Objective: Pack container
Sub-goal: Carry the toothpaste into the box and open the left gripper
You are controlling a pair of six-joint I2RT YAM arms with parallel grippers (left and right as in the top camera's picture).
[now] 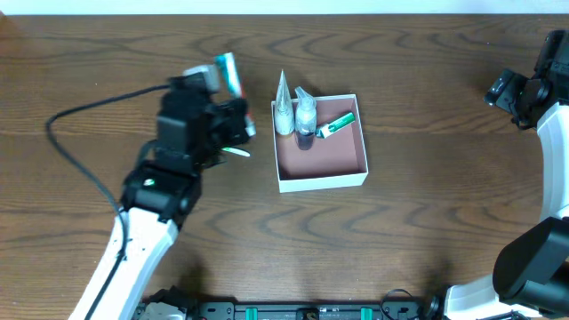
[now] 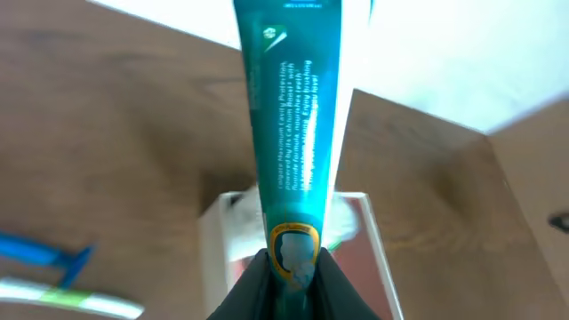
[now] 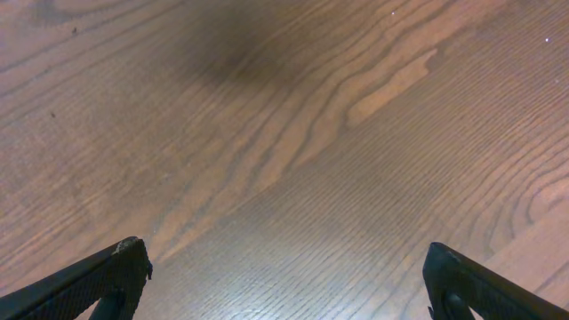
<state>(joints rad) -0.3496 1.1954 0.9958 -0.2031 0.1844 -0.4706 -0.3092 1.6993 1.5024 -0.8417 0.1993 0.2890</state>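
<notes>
The container (image 1: 322, 164) is a shallow square box with white walls and a pink-brown inside, right of the table's centre. In its far part stand two white bottles (image 1: 284, 114) and lies a small green tube (image 1: 337, 124). My left gripper (image 1: 242, 123) hovers just left of the box, shut on the end of a teal toothpaste tube (image 1: 228, 71). In the left wrist view the tube (image 2: 292, 133) sticks up from the shut jaws (image 2: 292, 277), with the box (image 2: 212, 240) beyond. My right gripper (image 1: 511, 89) is open and empty at the far right, over bare wood (image 3: 284, 267).
A white-and-green toothbrush (image 1: 236, 151) lies on the table under my left gripper; it also shows in the left wrist view (image 2: 71, 298), next to a blue razor (image 2: 44, 253). A black cable (image 1: 80, 111) loops at the left.
</notes>
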